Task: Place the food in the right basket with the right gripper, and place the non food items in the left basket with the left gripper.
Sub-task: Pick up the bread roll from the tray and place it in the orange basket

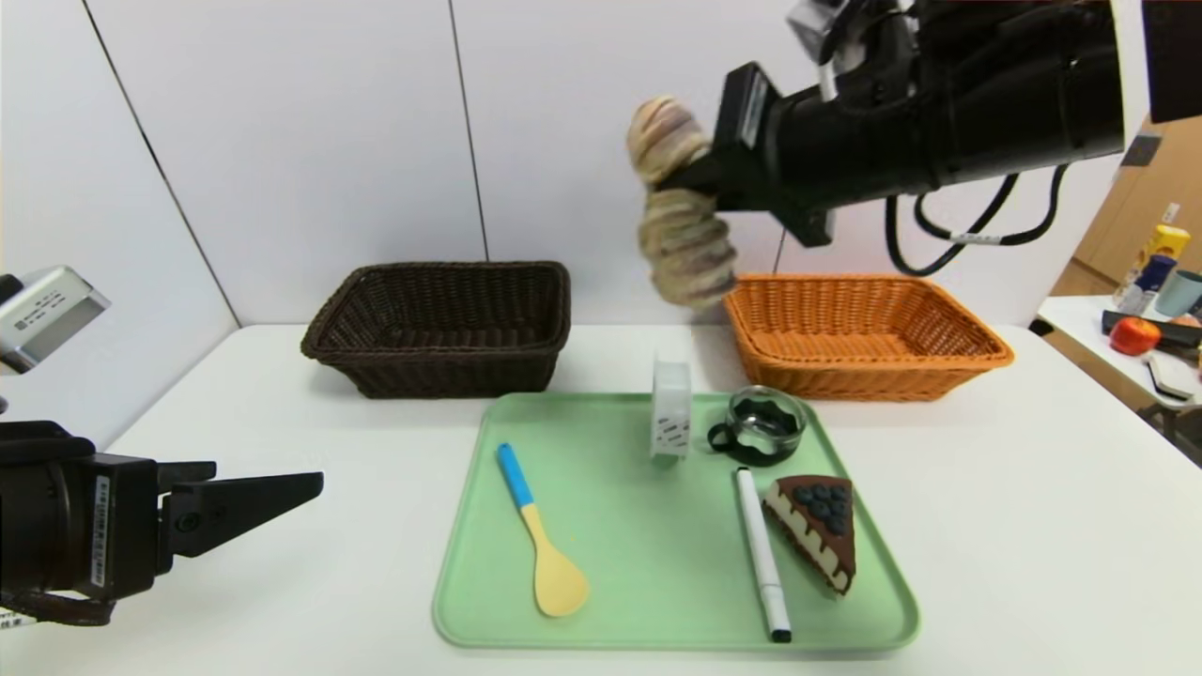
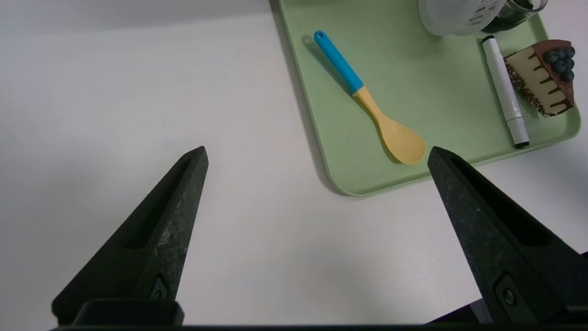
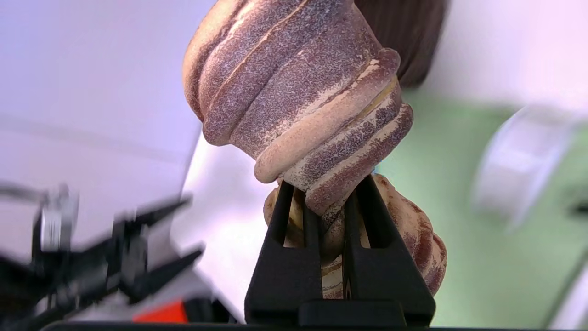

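Right hand (image 3: 327, 202) pinching twisted bread (image 3: 298, 92), fingertips buried in its folds

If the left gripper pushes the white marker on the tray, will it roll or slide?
The white marker looks round and smooth, lying flat on the green tray, so a sideways push probably rolls it. It looks stiff and light. Rolling right, it would likely meet the cake slice.

- I see a white table (image 1: 1033, 526) under everything.
- White wall panels (image 1: 310, 141) stand behind it.
- At my far right there's a second table (image 1: 1071, 314) carrying a red-orange round item (image 1: 1134, 335), a yellow container (image 1: 1166, 242) and a cup (image 1: 1179, 292).
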